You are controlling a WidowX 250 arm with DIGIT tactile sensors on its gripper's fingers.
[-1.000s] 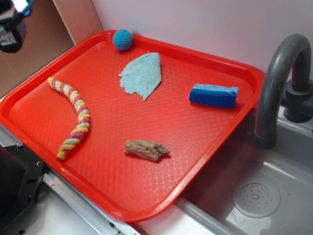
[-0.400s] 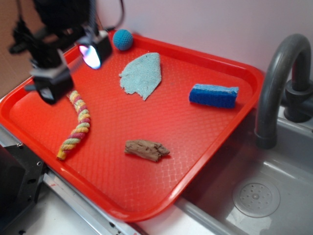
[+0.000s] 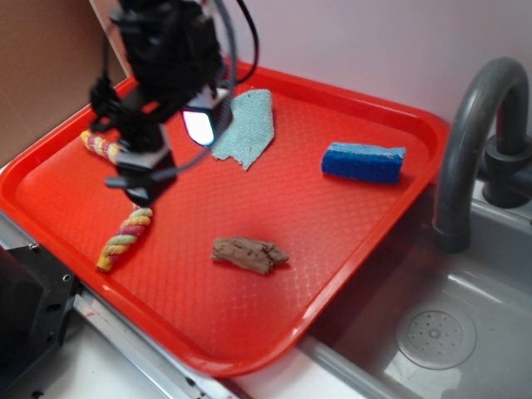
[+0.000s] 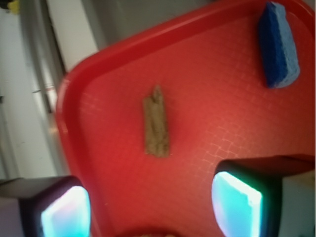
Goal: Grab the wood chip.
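Gripper [image 4: 150, 210] above tray [image 3: 349, 108], fingers spread wide, nothing held.
Wood chip [image 3: 248, 253] lies flat near tray's front edge, apart from gripper; blue sponge [image 3: 363, 161] well behind it.

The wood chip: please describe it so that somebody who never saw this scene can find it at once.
Start at the red tray beside the grey sink faucet. The wood chip lies alone on the tray's near part, ahead of the gripper. It is the only brown, rough, jagged piece, unlike the smooth blue sponge and the twisted pink-yellow rope.
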